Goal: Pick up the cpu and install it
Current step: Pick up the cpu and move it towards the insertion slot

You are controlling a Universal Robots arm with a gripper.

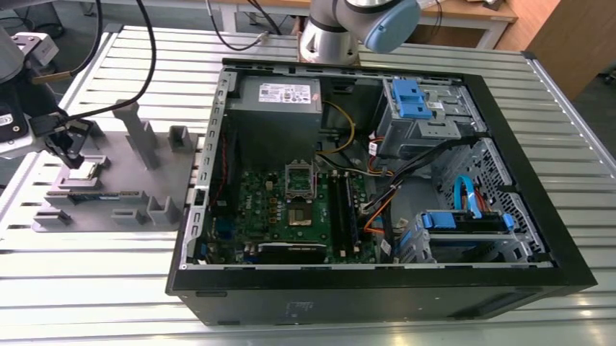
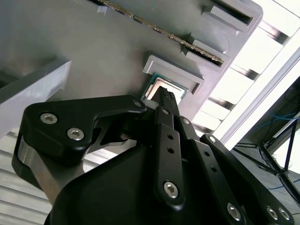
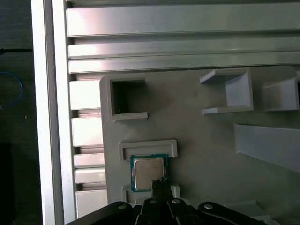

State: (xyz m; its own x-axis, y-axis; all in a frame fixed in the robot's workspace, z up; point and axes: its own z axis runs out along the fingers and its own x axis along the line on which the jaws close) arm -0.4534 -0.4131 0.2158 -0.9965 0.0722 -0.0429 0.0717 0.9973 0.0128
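First wrist view: cpu (image 3: 149, 172) lies flat in grey holder (image 3: 201, 154) on bench (image 3: 164, 51); jaws together, tips at cpu edge. PC case (image 1: 385, 288) well apart.

bench (image 1: 86, 288) surface is ribbed aluminium slats, pale grey, with bright glare on them in the first wrist view. light brown wooden furniture (image 1: 563, 36) stands beyond its far edge. dark floor (image 3: 16, 154) lies past the bench edge, a blue cable (image 3: 18, 89) showing against it.

cpu (image 3: 149, 171) — square, silver top, flat in grey fixture (image 3: 201, 140) recess.
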